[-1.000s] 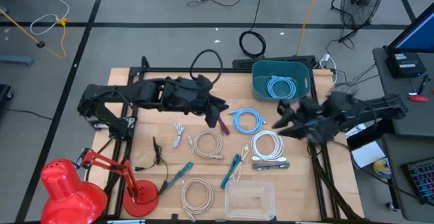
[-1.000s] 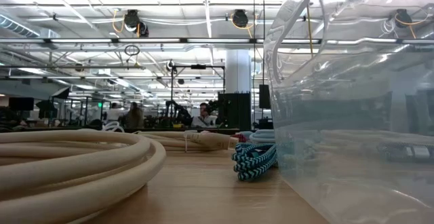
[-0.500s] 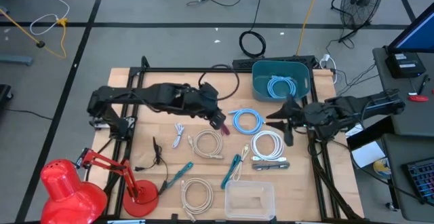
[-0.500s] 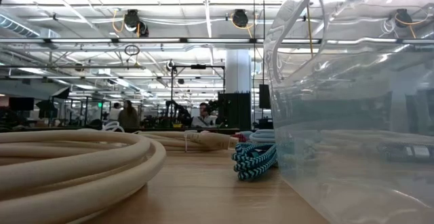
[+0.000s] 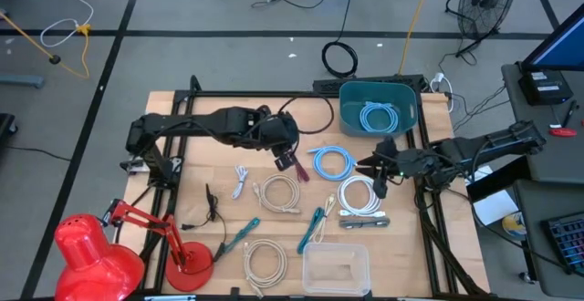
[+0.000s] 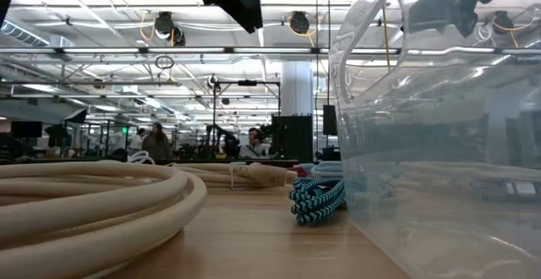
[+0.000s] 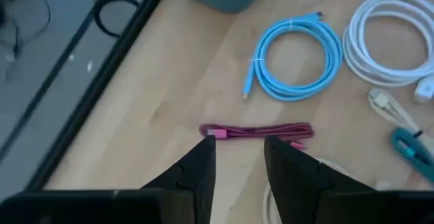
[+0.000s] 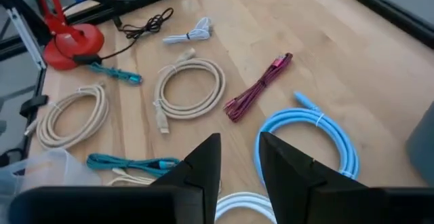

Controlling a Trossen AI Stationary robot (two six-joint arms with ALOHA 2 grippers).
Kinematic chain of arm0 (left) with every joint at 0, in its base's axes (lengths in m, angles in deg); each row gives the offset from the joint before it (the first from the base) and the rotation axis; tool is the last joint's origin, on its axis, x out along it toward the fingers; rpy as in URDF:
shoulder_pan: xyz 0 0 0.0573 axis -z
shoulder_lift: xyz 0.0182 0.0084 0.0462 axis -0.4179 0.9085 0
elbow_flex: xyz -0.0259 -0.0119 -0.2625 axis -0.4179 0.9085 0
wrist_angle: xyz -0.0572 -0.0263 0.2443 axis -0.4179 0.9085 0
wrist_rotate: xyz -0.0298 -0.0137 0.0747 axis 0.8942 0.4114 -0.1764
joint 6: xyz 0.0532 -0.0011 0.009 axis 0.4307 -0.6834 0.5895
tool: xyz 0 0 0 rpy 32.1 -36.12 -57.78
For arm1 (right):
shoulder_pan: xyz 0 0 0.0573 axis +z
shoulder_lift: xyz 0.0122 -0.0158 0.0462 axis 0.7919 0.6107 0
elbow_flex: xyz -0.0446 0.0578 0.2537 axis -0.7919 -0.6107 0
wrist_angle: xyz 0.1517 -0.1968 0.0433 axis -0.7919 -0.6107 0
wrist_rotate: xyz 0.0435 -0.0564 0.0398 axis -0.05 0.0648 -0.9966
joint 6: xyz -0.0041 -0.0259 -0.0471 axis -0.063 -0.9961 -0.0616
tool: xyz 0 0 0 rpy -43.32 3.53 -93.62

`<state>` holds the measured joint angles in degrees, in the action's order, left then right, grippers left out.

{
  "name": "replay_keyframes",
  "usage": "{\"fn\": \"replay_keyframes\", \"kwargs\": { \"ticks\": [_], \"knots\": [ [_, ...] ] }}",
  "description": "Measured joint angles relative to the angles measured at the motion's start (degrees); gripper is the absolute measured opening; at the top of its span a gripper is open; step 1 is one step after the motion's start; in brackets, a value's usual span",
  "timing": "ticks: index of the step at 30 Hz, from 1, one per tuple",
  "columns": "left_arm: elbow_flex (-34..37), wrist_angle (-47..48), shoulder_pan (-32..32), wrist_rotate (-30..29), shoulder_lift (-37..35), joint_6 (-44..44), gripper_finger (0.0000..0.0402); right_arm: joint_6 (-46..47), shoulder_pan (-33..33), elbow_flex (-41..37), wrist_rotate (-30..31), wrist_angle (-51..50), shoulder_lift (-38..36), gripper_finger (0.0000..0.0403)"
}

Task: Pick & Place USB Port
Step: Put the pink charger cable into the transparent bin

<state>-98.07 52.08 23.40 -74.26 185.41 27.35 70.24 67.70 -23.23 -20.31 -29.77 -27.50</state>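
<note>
- Left gripper (image 5: 290,160) hovered, fingers parted and empty, over the magenta cable (image 7: 258,132) mid-tabletop (image 5: 205,128).
- Light-blue coil (image 5: 333,162) lay at its three o'clock.
- Right gripper (image 5: 376,170), fingers narrowly apart and empty, hung above the white coil (image 5: 359,194).

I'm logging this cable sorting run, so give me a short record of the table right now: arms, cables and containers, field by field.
left end effector: open, empty, above the magenta cable
right end effector: open, empty, over the white cable coil, beside the light blue cable coil
teal bin: at the table's far edge, holds one blue cable
clear container: near edge, no cable visible inside
other cables: beige coils, teal cables
off-task item: red lamp, near left corner
</note>
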Motion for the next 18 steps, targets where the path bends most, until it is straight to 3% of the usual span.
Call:
{"fn": "replay_keyframes", "kwargs": {
  "ticks": [9,15,18],
  "knots": [
    [0.01,0.46,-2.55,11.09,8.04,23.89,0.0127,-4.13,-1.27,0.55,3.65,1.97,-6.33,0.0086],
    [0.01,2.72,-2.16,17.51,13.29,22.95,0.0127,-3.45,-1.49,0.57,4.64,1.72,-10.76,0.0086],
    [0.01,2.85,-0.36,17.29,14.22,26.64,0.0127,-2.1,-1.44,0.59,4.49,0.89,-12.16,0.0086]
  ]
}}
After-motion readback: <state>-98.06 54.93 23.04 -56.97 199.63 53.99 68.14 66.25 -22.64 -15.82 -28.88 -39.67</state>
